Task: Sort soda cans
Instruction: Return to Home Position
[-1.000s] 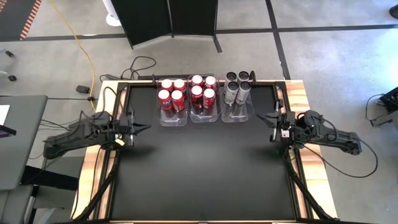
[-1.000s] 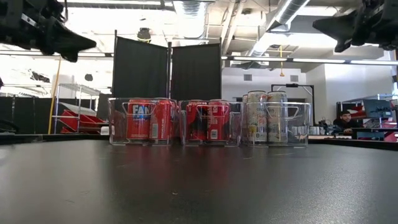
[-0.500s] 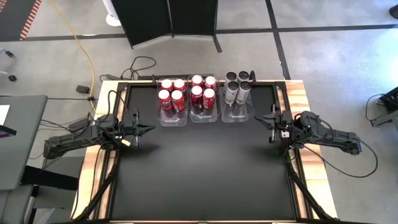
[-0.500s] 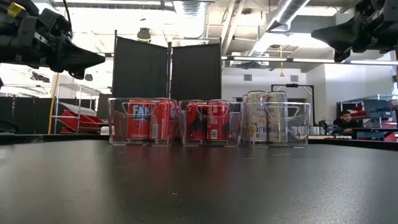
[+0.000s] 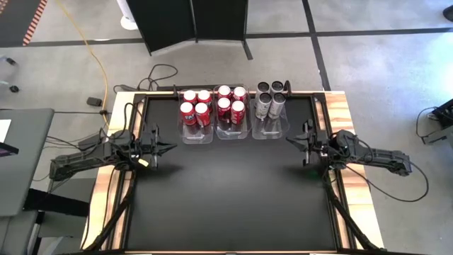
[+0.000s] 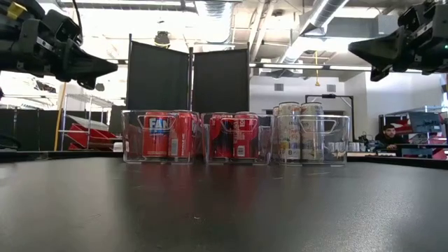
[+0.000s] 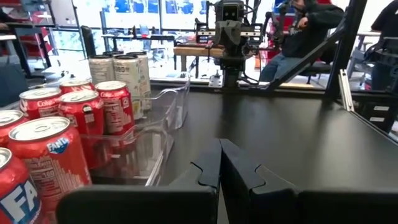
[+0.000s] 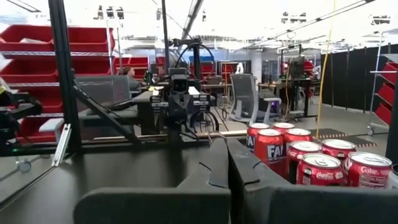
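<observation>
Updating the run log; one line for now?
soda cans: in bins | left gripper: shut, empty, table's left | right gripper: shut, empty, table's right

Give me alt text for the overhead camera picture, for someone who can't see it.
Three clear bins line the far edge of a black table: the left and middle ones hold red soda cans, the right one silver-grey cans. The left gripper and right gripper hang shut near the table's sides.

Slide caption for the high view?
Red soda cans and silver-grey soda cans sorted across three clear plastic bins; left end effector and right end effector hover aside.
</observation>
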